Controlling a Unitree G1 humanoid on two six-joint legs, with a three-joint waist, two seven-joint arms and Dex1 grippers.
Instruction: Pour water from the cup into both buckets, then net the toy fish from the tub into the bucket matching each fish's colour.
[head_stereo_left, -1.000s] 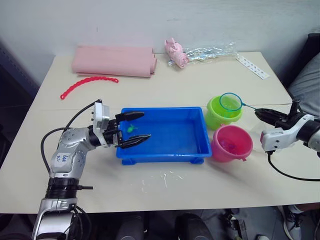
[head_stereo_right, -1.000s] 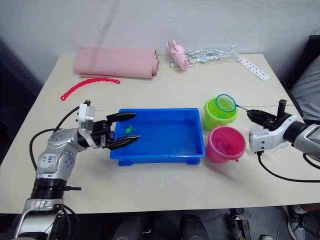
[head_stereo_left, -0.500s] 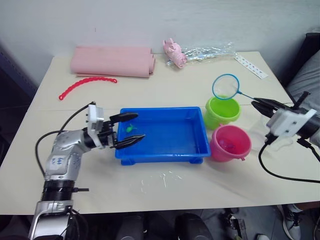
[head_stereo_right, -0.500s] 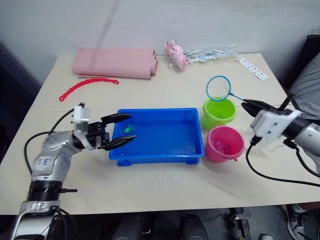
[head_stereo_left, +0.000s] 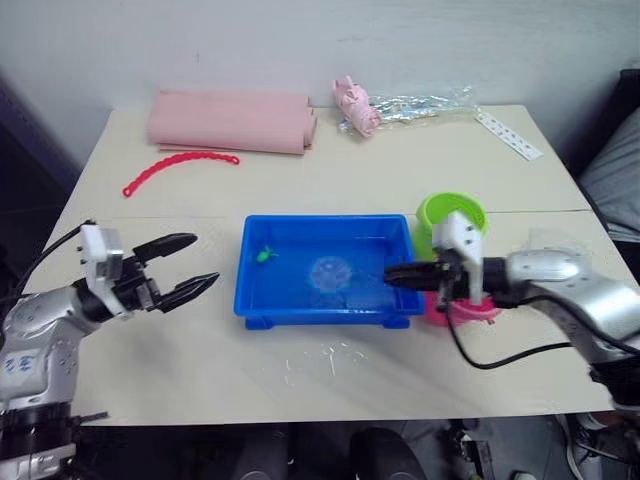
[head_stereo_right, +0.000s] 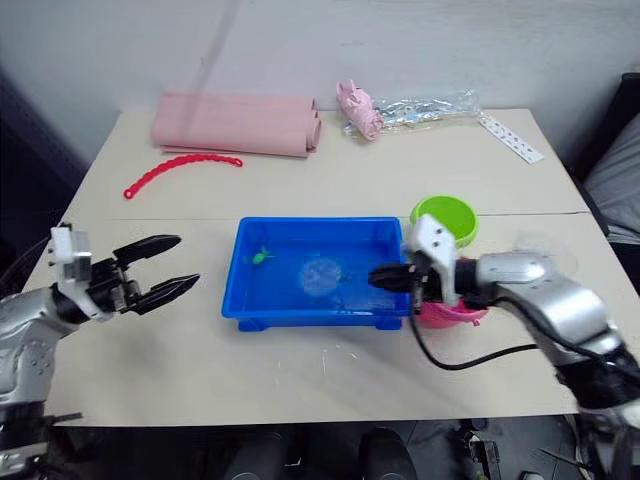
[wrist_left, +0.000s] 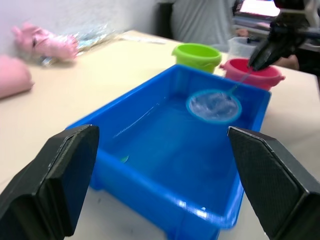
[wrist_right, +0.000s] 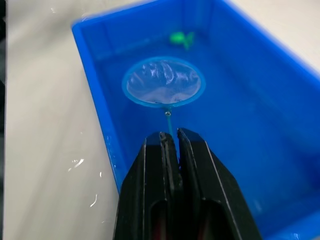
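Now right tool (wrist_right: 169, 139) pinches net (wrist_right: 163, 88) handle inside tub (head_stereo_left: 300, 305).

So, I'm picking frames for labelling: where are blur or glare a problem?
Left wrist view: the left gripper's fingers and the pink toy are soft. Right wrist view: the green fish is blurred; the net mesh glints. Head views look evenly lit.

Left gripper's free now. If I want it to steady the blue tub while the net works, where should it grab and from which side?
Take the tub by its raised rim on the short end nearest the left gripper, coming in level from the robot's left with one finger over the lip. That rim is thin enough to pinch, and that end lies far from the net that the right gripper holds.
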